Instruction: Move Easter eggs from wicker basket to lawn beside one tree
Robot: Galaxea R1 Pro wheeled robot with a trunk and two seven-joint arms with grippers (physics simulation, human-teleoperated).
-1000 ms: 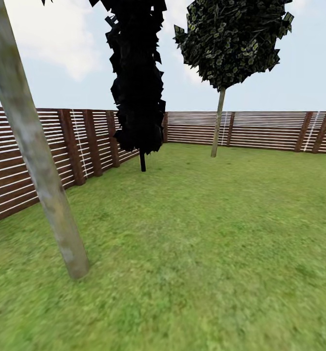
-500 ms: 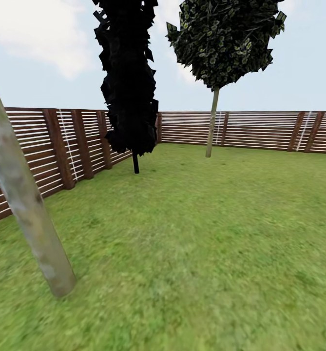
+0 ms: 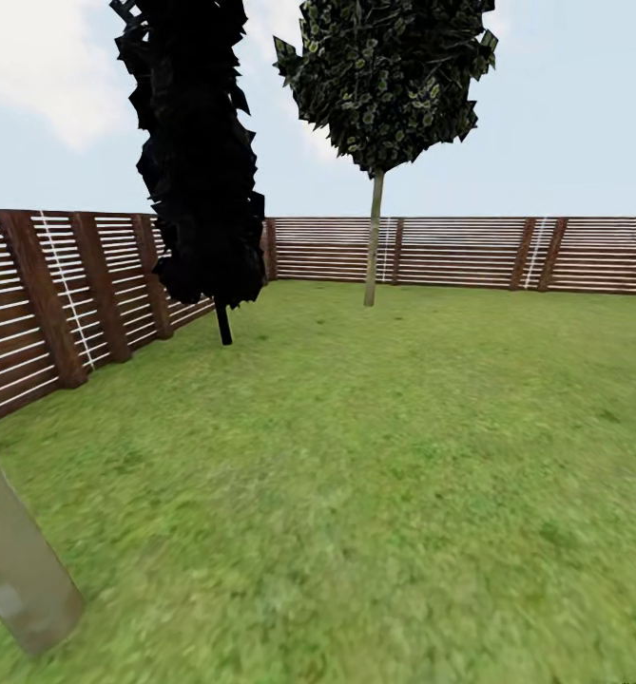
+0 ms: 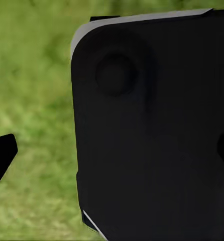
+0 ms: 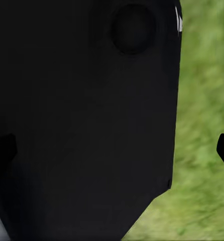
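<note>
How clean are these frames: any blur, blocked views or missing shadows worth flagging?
Head view: the lawn smears toward the bottom edge, the fence stays sharp, and the narrow black tree is a near-featureless silhouette casting no visible shadow. Left wrist view: a dark robot body panel blocks most of the blurred grass. Right wrist view: the same, grass streaked.

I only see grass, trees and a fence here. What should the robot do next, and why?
Probably keep turning to search for the wicker basket. The head view holds lawn, a slatted fence, a pale trunk at the near left edge, a black-foliaged tree and a round-crowned tree, but no basket or eggs, so there is nothing to reach for yet.
</note>
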